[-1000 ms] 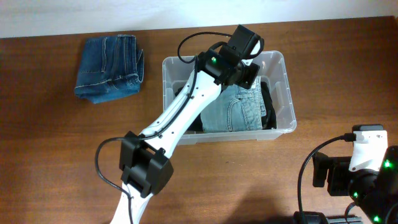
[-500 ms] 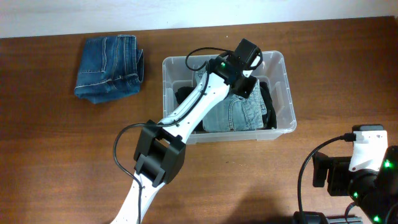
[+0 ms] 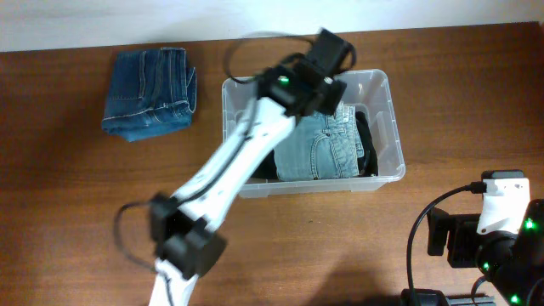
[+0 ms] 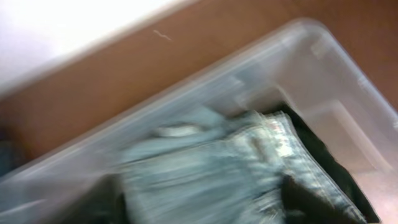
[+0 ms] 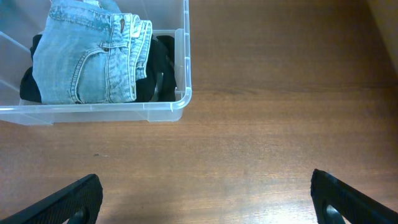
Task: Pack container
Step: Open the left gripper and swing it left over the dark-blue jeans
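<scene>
The clear plastic container point(image 3: 393, 115) stands at the table's middle back. It holds folded light-blue jeans point(image 3: 321, 155) lying on a black garment point(image 3: 368, 146). My left gripper point(image 3: 330, 92) hangs over the bin's far half. In the blurred left wrist view its jaws point(image 4: 202, 202) stand wide apart, open, just above the light jeans point(image 4: 205, 174), gripping nothing. My right gripper point(image 5: 208, 199) is open over bare wood near the front right, with the container point(image 5: 124, 113) ahead to its left.
A folded pair of dark blue jeans point(image 3: 149, 92) lies on the table left of the bin. The left arm point(image 3: 229, 170) stretches diagonally across the bin's front left corner. The right arm point(image 3: 500, 228) sits at the front right corner.
The left gripper's jaws have gone from shut to open over the light jeans, which stay in the container. The left arm's elbow has swung left and forward. The right arm is still.
</scene>
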`<action>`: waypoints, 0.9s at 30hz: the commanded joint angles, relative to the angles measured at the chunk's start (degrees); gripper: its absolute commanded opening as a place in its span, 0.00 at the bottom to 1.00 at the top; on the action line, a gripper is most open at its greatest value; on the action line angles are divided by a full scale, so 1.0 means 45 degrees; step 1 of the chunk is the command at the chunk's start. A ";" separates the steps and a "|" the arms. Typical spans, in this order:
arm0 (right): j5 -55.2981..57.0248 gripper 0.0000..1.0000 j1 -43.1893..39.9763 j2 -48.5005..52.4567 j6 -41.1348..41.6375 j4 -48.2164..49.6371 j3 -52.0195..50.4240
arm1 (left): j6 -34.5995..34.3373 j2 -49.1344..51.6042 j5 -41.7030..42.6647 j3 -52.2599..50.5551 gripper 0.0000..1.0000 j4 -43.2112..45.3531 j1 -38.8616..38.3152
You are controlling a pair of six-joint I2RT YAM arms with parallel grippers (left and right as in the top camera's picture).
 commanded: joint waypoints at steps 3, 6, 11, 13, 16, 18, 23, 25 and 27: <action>0.0151 0.98 0.0102 -0.0083 0.0015 0.0039 0.0131 | 0.0068 -0.1870 -0.4163 0.0073 0.99 -0.0962 0.1627; 0.0151 0.98 0.0102 -0.0083 0.0015 0.0034 0.0131 | 0.0063 -0.1938 -0.4211 0.0068 0.99 -0.1282 0.2948; 0.0151 0.98 0.0102 -0.0083 0.0015 0.0034 0.0131 | 0.0063 -0.1647 -0.2822 0.0005 0.66 -0.1375 0.5518; 0.0151 0.98 0.0102 -0.0083 0.0015 0.0034 0.0131 | 0.0058 -0.1433 -0.2098 0.0005 0.35 -0.1248 0.6567; 0.0151 0.98 0.0102 -0.0083 0.0015 0.0034 0.0131 | 0.0053 -0.0996 -0.0748 0.0005 0.01 -0.1005 0.7966; 0.0151 0.98 0.0102 -0.0083 0.0015 0.0034 0.0131 | 0.0053 -0.0588 0.0461 0.0005 0.01 -0.0685 0.8786; 0.0151 0.98 0.0102 -0.0083 0.0015 0.0034 0.0131 | 0.0058 0.0821 0.1535 0.0005 0.01 0.0287 1.0156; 0.0151 0.98 0.0102 -0.0083 0.0015 0.0034 0.0131 | 0.0058 0.1467 0.1540 0.0005 0.01 0.0520 1.0486; 0.0151 0.99 0.0102 -0.0083 0.0015 0.0034 0.0131 | 0.0053 0.2127 0.1569 0.0005 0.01 0.0733 1.0729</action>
